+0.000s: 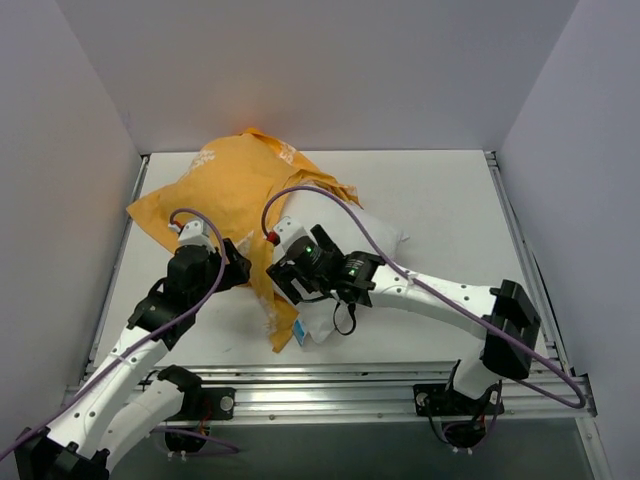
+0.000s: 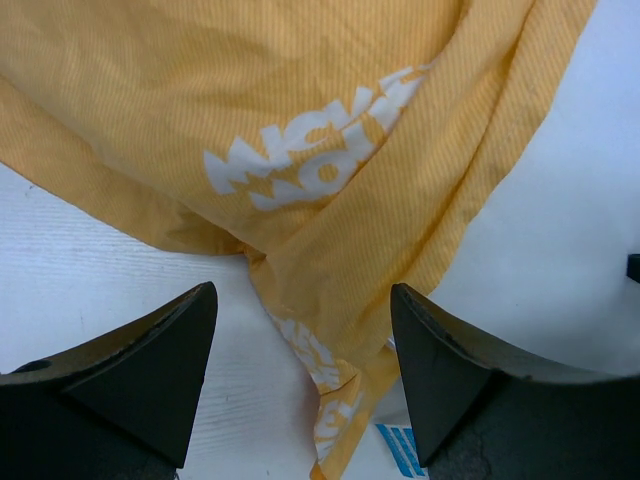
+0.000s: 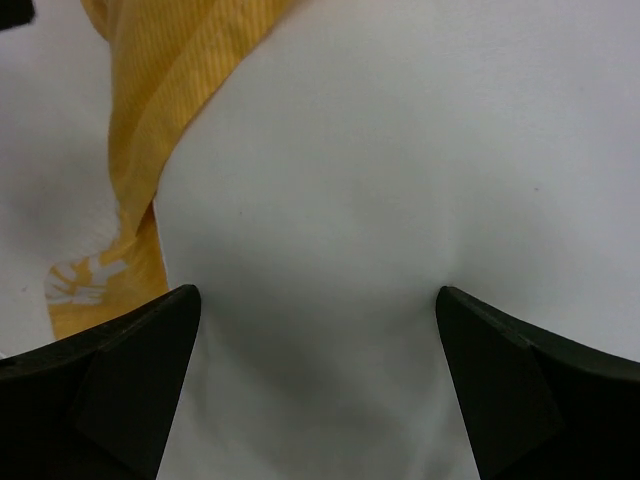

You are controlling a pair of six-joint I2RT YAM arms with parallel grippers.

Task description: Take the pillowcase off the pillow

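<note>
The desk [image 1: 450,200] carries two big shapes lying side by side. The pillowcase [image 1: 230,190] is heaped over the far left, and one narrow strip of it trails toward me along the seam between the two. The pillow [image 1: 375,235] lies to its right, its long axis slanting from far right down to near centre. Most of the pillow's white surface is bare, but I cannot tell whether its far-left corner is tucked inside the orange cloth or only under it. What the next pull turns on, as I read it, is that the case lies left and far of the pillow, so the cloth should go left and away while the pillow stays put. My left end effector [image 2: 300,300] is the nearer one to the case. Its fingers are apart, the trailing strip runs down between them, and I judge that nothing is clamped. My right end effector [image 3: 318,295] is over the pillow's left end, spread wide with white stuffing bulging between the fingers, gripping nothing. The two wrists sit close together over the seam, so crowding is my worry. The small blue tag [image 1: 300,328] marks the pillow's near corner, just beside the strip's end.
</note>
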